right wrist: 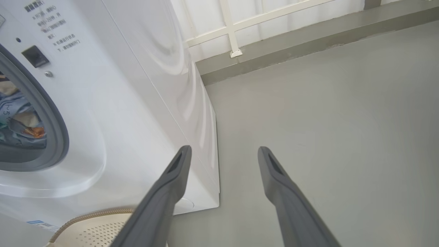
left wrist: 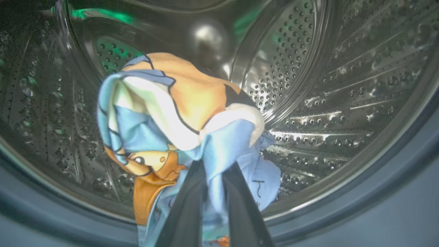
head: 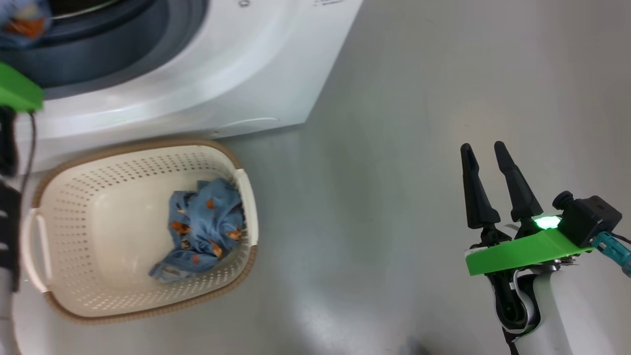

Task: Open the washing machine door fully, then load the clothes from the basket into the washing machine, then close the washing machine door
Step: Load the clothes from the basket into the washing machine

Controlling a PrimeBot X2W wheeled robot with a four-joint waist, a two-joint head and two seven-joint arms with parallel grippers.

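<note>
My left gripper [left wrist: 215, 168] is shut on a light blue garment [left wrist: 178, 113] with orange cartoon prints, held at the mouth of the steel drum [left wrist: 343, 85] of the washing machine [head: 207, 74]. The head view catches a bit of that garment [head: 22, 24] at the opening, top left. More of the clothes [head: 202, 222] lie bunched in the right end of the cream basket [head: 98, 187], which stands on the floor before the machine. Over bare floor at the right, my right gripper [head: 483, 148] is open and holds nothing. The washing machine door is out of view.
The grey-blue gasket [head: 98, 44] rings the opening. In the right wrist view the machine's white front [right wrist: 120, 103] stands to the left, with the basket rim [right wrist: 92, 216] below it. Grey floor [right wrist: 325, 120] runs right, up to a low kerb and white railing [right wrist: 233, 31].
</note>
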